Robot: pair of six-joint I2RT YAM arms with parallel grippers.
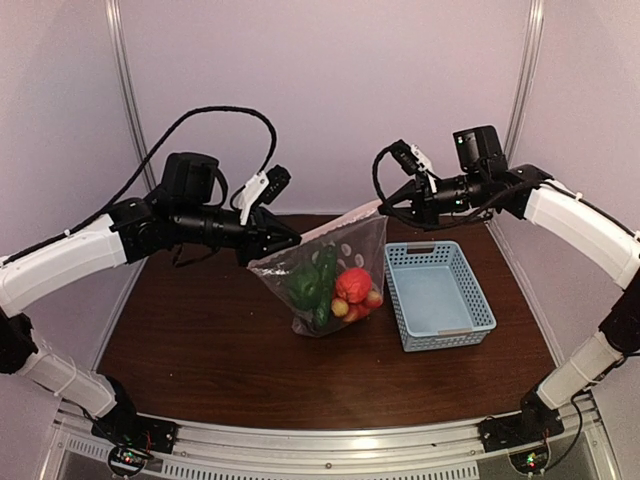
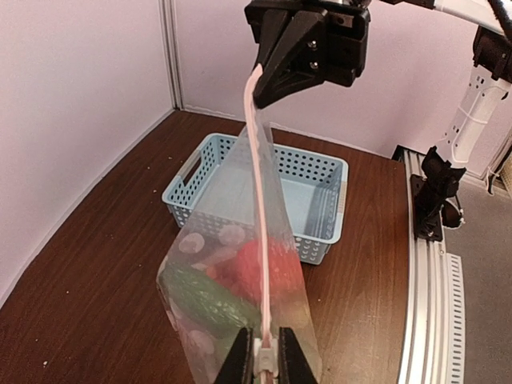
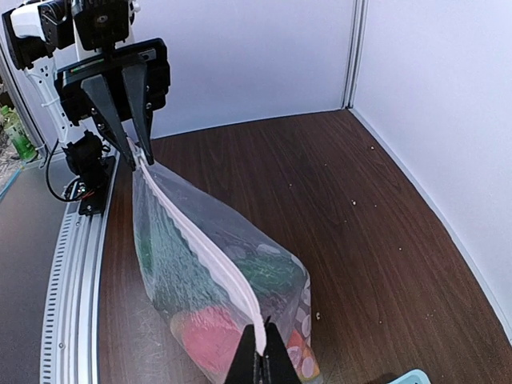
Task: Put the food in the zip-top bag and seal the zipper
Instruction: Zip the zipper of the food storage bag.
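Left pincer (image 1: pixel 285 240): clamped on the zipper (image 2: pixel 258 200), left end.
Right pincer (image 1: pixel 385 210): pinched shut on its right end.
Zip-top bag (image 1: pixel 330 262): hung between them, mid-surface (image 1: pixel 200 350), food (image 1: pixel 352 285) inside.
Mesh basket (image 1: pixel 440 295): just right.

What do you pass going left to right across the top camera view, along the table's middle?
Left gripper → bag → basket. The right gripper is left out, since it hangs over both the bag's right corner and the basket's left edge.
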